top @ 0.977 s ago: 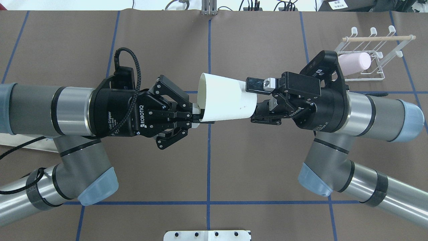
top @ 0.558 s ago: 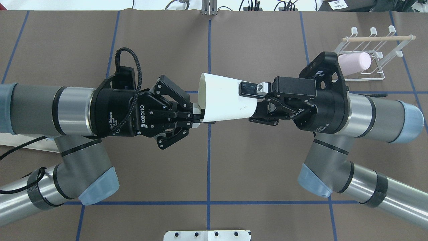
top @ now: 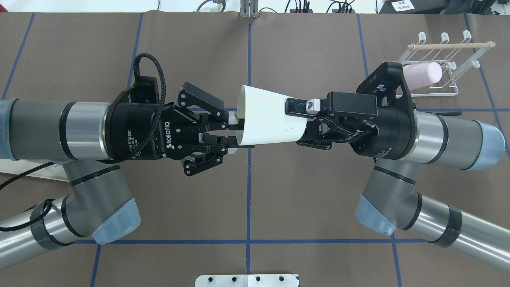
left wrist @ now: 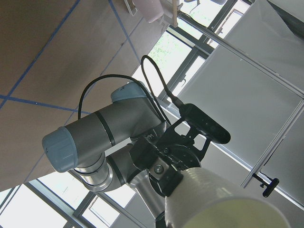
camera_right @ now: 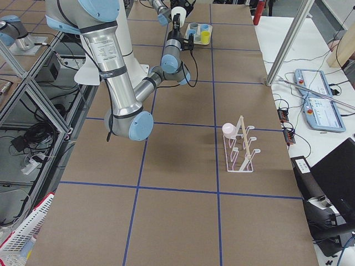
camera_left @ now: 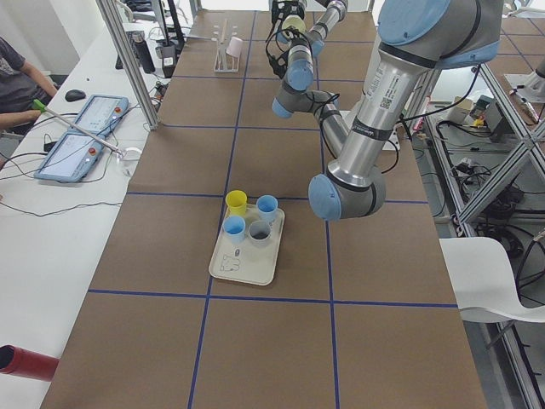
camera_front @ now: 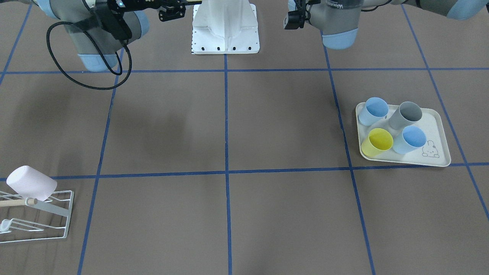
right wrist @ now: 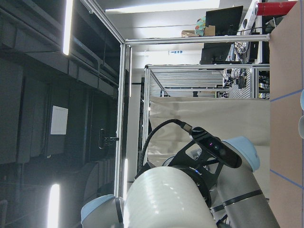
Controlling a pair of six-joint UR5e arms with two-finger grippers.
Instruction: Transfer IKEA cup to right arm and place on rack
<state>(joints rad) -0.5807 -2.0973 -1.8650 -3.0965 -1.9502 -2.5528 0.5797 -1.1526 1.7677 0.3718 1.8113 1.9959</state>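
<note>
Overhead view: the left arm (top: 40, 123) and right arm (top: 450, 131) meet over the table (top: 318, 199), with one white cup (top: 267, 121) lying sideways in the air between them. The right gripper (top: 301, 124) is clamped on the cup's narrow base. The left gripper (top: 235, 132) has its two fingers parted on either side of the rim wall. The rack (top: 452, 81) carries one pink cup (top: 423, 75). One tray (camera_front: 439, 133) holds four cups: two blue cups (camera_front: 373, 110) (camera_front: 410, 139), one grey cup (camera_front: 407, 114) and one yellow cup (camera_front: 378, 142).
</note>
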